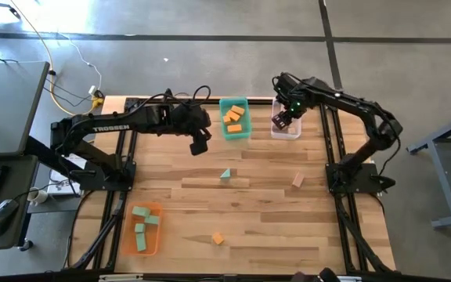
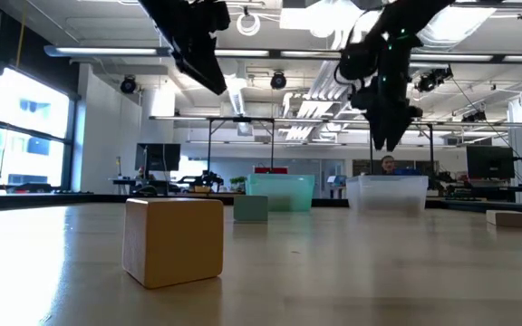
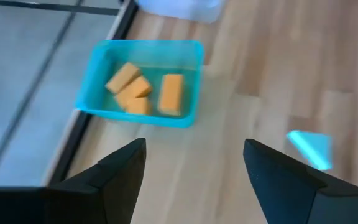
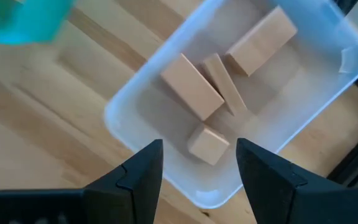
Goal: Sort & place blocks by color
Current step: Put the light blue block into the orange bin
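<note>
The right tool (image 4: 199,163) is hanging over the clear bin (image 4: 328,81) with its fingers spread and nothing between them; four tan blocks (image 4: 191,86) are lying inside. The left tool (image 3: 194,163) is also standing released and empty beside the teal bin (image 3: 95,79), where orange blocks (image 3: 170,93) are resting. On the bench (image 1: 265,235), a teal block (image 1: 225,175), a tan block (image 1: 297,180) and an orange block (image 1: 218,238) are waiting. I think each tool should be descending straight over one block, with the fingers lined up on flat sides.
</note>
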Controlling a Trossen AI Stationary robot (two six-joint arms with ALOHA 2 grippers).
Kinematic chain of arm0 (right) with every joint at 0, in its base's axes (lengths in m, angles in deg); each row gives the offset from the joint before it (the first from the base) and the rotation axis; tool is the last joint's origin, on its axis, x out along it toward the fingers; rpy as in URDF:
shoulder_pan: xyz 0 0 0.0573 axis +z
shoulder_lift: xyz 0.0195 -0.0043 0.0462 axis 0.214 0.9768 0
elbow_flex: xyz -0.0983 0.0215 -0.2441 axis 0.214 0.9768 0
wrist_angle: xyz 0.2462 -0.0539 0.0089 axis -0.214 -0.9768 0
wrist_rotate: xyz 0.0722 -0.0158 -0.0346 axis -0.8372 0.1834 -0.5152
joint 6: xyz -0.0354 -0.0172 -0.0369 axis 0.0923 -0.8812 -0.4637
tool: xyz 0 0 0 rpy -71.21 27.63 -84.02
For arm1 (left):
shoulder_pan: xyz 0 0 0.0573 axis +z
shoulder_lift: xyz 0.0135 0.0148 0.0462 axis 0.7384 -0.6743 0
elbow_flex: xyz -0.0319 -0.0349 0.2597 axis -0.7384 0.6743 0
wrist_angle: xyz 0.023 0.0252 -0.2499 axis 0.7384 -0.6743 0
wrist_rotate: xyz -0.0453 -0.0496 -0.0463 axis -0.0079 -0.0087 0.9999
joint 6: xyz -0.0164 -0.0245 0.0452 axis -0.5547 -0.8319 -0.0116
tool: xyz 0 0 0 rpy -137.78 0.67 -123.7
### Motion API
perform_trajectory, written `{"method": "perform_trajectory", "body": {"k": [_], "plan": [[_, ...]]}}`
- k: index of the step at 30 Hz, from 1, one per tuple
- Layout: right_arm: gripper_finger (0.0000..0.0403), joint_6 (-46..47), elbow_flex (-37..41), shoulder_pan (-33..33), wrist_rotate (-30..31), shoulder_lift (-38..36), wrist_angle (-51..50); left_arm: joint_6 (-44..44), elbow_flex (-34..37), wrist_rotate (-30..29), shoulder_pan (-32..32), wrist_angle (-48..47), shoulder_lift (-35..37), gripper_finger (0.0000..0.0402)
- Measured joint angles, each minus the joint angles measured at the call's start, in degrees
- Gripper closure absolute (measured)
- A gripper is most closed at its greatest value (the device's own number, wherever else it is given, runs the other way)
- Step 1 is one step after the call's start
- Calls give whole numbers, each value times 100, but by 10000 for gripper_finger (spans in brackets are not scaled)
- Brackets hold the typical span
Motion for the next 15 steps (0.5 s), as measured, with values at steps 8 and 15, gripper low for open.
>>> {"method": "perform_trajectory", "body": {"k": [8,15], "plan": [[212,324,0,329,26,-826,132,-268,0,699,-451,309,0,144],[212,515,0,557,66,-1218,199,-442,-7,655,-998,364,-146,142]]}}
